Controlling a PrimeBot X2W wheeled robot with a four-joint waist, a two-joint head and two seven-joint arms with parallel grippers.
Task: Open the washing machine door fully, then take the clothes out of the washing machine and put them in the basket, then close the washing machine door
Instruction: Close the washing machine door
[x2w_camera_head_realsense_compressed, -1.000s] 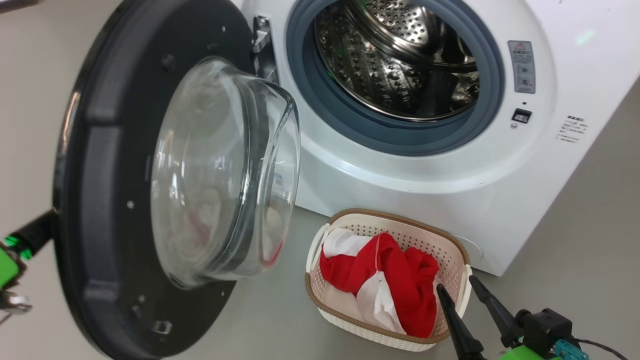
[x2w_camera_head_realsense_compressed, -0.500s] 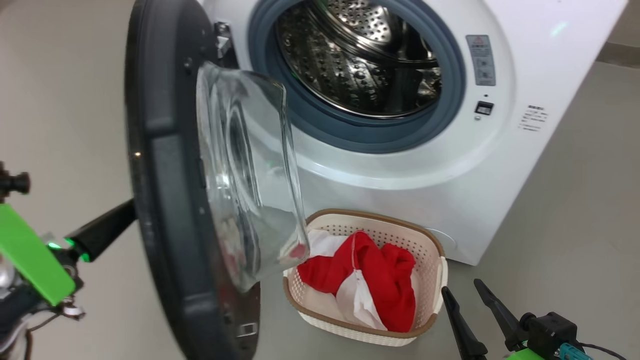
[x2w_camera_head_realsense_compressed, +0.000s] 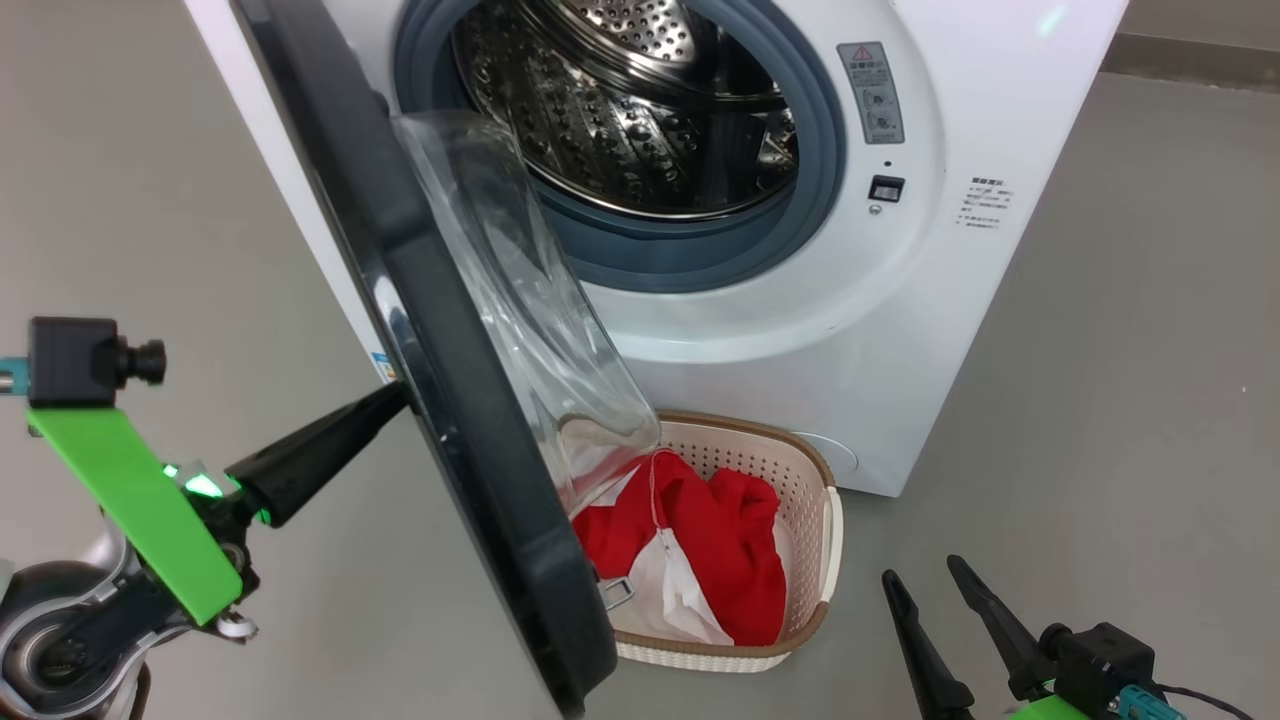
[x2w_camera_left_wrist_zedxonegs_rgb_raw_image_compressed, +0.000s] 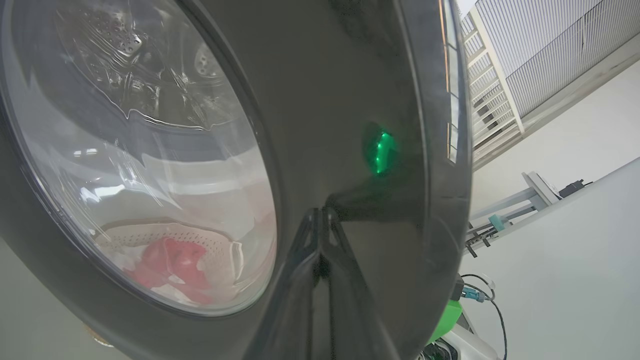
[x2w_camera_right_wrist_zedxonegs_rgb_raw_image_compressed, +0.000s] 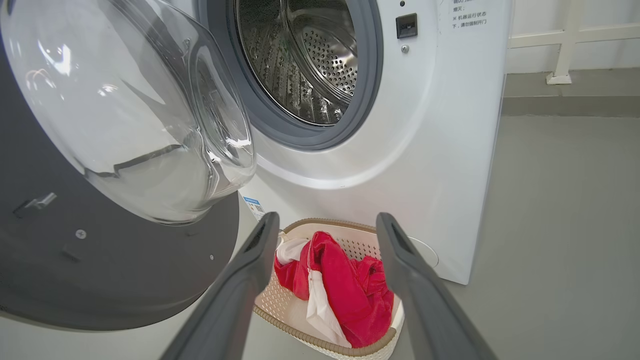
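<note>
Step 3: pinched left gripper against glossy black-rimmed round washing machine door; next, push to latch; right gripper splayed, empty.

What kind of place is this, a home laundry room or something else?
Probably a laundry test corner in a lab or workshop, not a home: a washing machine and a basket of clothes stand on bare grey floor, with a white railing behind.

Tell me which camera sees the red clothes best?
Right wrist view: the clothes lie plainly in the basket. In the head view the washing machine door hides part; the left wrist view shows them blurred through its glass.
</note>
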